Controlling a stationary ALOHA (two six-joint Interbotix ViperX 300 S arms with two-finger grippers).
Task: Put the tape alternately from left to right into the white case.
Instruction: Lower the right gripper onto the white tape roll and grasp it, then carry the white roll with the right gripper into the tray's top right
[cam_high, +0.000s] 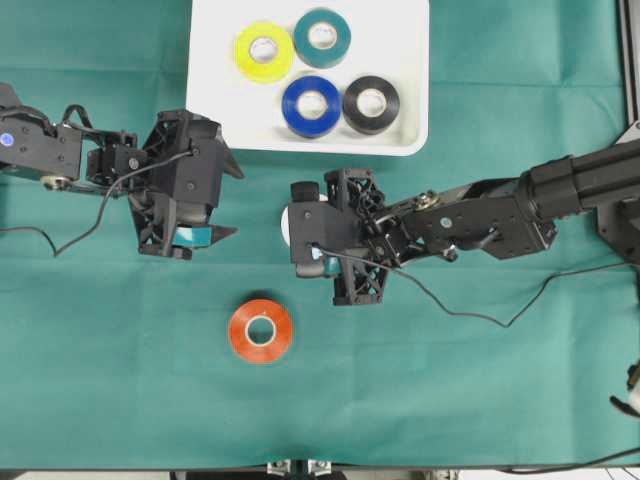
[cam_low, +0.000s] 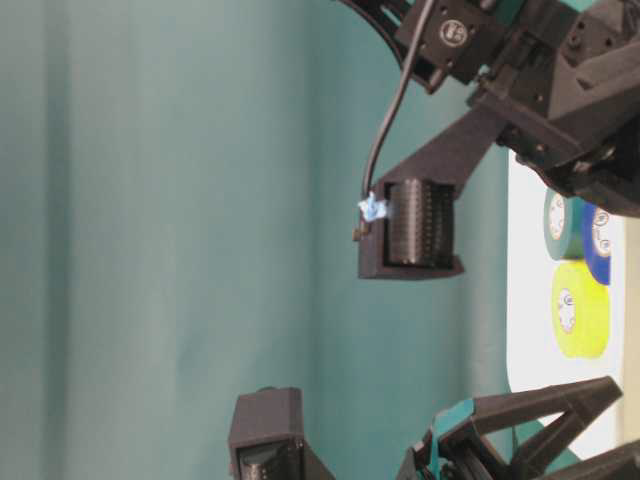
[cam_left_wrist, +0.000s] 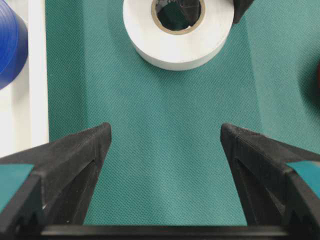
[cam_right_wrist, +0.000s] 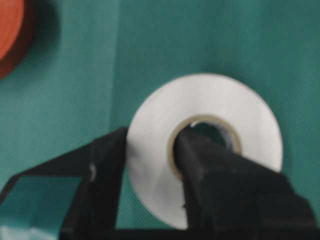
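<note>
Right gripper (cam_right_wrist: 150, 170): matte black fingers pinched on the wall of the white roll (cam_right_wrist: 210, 130), one finger (cam_right_wrist: 200, 160) down inside the pale cardboard core, the other (cam_right_wrist: 107, 165) against the outer face. Roll a smooth, slightly glossy ring, lying flat on the green cloth (cam_right_wrist: 150, 50), centre of the right wrist view. In the overhead view, only a sliver of that roll (cam_high: 286, 228) visible at the left edge of the black gripper body, frame centre.

Left gripper (cam_left_wrist: 165, 135): jaws spread wide, nothing between them but bare cloth. Black wedge-shaped fingers (cam_left_wrist: 75, 155) with teal pads, ribbed near the tips. Fine woven texture on the cloth in the left wrist view; white roll at top centre there, apart from these fingers.

Orange-red roll (cam_high: 260, 331): flat ring, pale core, lower centre of the overhead view, alone on the cloth.

White case (cam_high: 410, 100): glossy shallow tray, rounded corners, raised rim, top centre of the overhead view. Inside: yellow roll (cam_high: 263, 51) upper left, teal roll (cam_high: 322, 37) just beside it to the right, blue roll (cam_high: 312, 106) below, black roll (cam_high: 371, 105) touching the blue one on its right.

Table-level view: blurred black frame parts, yellow, teal and blue rolls at the right edge.
</note>
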